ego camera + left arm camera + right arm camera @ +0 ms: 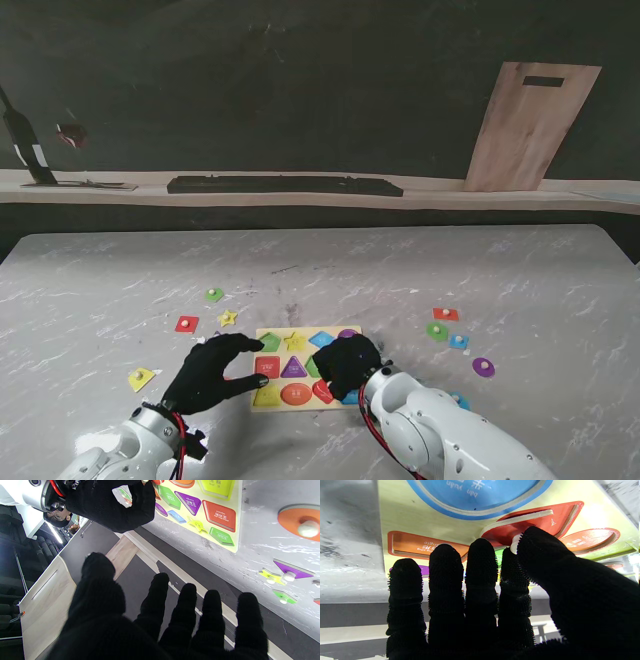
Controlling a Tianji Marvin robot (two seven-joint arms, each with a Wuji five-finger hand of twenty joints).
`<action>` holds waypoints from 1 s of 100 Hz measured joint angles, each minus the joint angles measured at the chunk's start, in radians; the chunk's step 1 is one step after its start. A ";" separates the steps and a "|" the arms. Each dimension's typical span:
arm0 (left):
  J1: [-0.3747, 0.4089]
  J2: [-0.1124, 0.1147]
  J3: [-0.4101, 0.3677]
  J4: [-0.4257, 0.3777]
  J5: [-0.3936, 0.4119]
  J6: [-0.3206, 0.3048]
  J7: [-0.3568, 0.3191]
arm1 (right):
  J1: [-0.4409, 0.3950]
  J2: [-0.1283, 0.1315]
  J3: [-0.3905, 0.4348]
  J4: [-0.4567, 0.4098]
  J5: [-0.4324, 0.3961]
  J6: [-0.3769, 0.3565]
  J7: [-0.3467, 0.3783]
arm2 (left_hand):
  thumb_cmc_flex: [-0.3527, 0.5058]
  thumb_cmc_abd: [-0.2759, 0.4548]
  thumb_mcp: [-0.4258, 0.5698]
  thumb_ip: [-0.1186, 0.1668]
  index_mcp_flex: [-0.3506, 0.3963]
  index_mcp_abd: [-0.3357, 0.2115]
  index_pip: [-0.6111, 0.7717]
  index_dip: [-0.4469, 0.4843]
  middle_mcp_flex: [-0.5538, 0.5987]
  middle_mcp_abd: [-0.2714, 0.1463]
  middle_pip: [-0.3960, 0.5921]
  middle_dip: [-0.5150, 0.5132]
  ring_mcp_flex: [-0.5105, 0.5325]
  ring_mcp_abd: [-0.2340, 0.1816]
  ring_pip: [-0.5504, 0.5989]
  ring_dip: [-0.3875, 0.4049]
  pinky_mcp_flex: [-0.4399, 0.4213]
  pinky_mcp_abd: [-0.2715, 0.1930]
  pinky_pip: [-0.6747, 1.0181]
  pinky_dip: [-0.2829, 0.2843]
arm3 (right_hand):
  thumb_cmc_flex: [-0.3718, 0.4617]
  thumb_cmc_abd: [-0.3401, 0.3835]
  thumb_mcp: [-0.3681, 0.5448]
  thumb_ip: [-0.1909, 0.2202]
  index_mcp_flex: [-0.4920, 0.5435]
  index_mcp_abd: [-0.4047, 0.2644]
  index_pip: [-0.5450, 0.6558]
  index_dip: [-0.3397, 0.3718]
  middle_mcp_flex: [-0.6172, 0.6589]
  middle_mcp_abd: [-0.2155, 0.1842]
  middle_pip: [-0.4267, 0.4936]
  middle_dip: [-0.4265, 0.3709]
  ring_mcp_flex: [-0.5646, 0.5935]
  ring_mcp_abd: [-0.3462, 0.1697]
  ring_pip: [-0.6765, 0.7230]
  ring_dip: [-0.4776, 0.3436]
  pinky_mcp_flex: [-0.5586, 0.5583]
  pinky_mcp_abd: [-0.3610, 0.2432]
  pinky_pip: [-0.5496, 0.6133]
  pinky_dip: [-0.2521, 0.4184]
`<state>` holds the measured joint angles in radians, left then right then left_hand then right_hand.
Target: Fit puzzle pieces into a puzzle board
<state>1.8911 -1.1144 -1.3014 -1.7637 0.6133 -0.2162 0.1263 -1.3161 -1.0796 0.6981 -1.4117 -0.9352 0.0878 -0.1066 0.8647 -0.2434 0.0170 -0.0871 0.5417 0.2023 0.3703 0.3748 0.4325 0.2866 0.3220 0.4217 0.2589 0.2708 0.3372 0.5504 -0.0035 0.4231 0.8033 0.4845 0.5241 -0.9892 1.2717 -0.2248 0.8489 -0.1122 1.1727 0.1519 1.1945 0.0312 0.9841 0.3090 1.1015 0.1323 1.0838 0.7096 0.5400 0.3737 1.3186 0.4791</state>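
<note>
The yellow puzzle board [300,332] lies near me at the table's middle, with coloured shape recesses. My right hand [347,365] rests over its right part. In the right wrist view its thumb and forefinger pinch the white knob of a red piece [502,533], which sits tilted over a red recess in the board [402,512]. My left hand [208,375] hovers at the board's left edge with its fingers [187,605] spread and nothing in them. The left wrist view shows the board [237,537] and my right hand [112,502].
Loose pieces lie left of the board: a green one [214,294], a red square [187,323], a yellow star [228,318] and a yellow piece [141,379]. An orange knobbed piece [295,520] lies beside the board. Right of the board are red [446,314], green [437,330], blue [458,341] and purple [483,367] pieces.
</note>
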 measured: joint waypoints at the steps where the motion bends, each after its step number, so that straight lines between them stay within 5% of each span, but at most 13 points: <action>1: 0.000 0.000 0.000 0.000 0.000 0.000 0.000 | 0.001 0.000 -0.001 0.001 -0.001 0.000 -0.001 | 0.000 0.000 0.000 0.000 0.000 0.000 -0.001 0.000 0.000 0.000 0.000 0.000 0.000 0.000 0.000 0.000 0.000 0.000 0.000 0.000 | 0.000 0.000 0.000 0.000 0.000 0.000 0.000 0.000 0.000 0.000 0.000 0.000 0.000 0.000 0.000 0.000 0.000 0.000 0.000 0.000; 100: 0.000 0.000 0.002 0.001 -0.004 0.001 -0.002 | 0.014 0.005 -0.031 -0.003 -0.046 -0.032 0.015 | 0.000 0.004 0.000 0.000 0.000 0.000 -0.010 0.000 0.000 0.000 -0.010 -0.001 0.000 0.000 -0.001 -0.010 -0.002 0.000 -0.011 0.004 | 0.000 0.019 0.000 0.001 -0.009 0.013 0.018 0.029 -0.001 0.000 0.003 0.000 -0.001 0.000 0.002 0.002 -0.012 0.000 0.002 0.001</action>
<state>1.8908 -1.1143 -1.2999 -1.7625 0.6097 -0.2155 0.1240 -1.3025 -1.0748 0.6670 -1.4147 -0.9809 0.0562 -0.0918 0.8647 -0.2389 0.0171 -0.0871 0.5417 0.2022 0.3603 0.3748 0.4325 0.2866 0.3121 0.4205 0.2590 0.2706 0.3362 0.5400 -0.0051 0.4232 0.7924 0.4885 0.5241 -0.9699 1.2713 -0.2237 0.8398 -0.0991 1.1911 0.1805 1.1936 0.0313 0.9868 0.3090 1.1000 0.1323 1.0858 0.7112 0.5285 0.3737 1.3205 0.4804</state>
